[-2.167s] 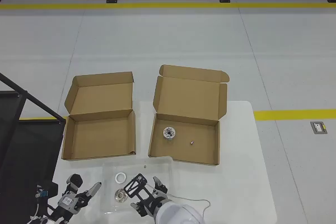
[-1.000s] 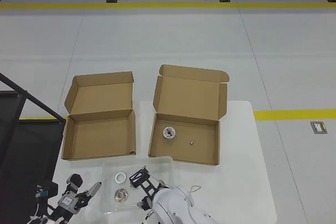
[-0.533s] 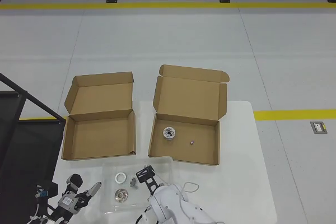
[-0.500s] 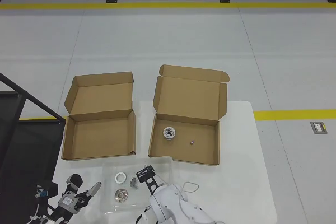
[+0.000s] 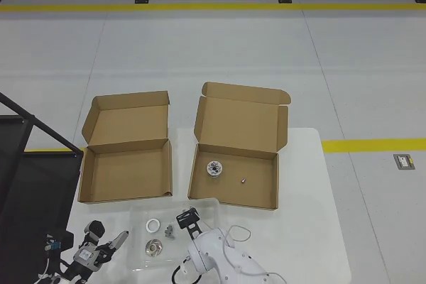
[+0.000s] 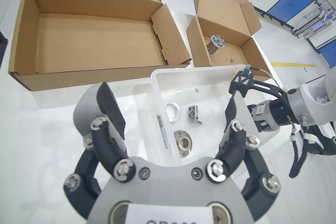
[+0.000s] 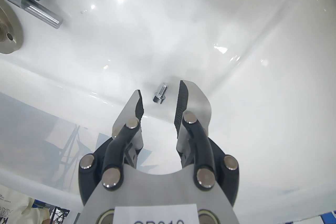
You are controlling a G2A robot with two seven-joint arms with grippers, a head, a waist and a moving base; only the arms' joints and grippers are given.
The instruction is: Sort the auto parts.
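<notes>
The bolt [image 7: 159,95] is silver, the tray [image 7: 183,12] white, the cardboard boxes [image 5: 124,174] plain brown.

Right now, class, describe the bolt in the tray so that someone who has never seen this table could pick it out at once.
Find the clear tray on the robot's side of the boxes. Near one corner of it, the right gripper hangs open around a small bolt. Unlike the ring, bracket and flange farther off, it is tiny and has a threaded shank.
</notes>
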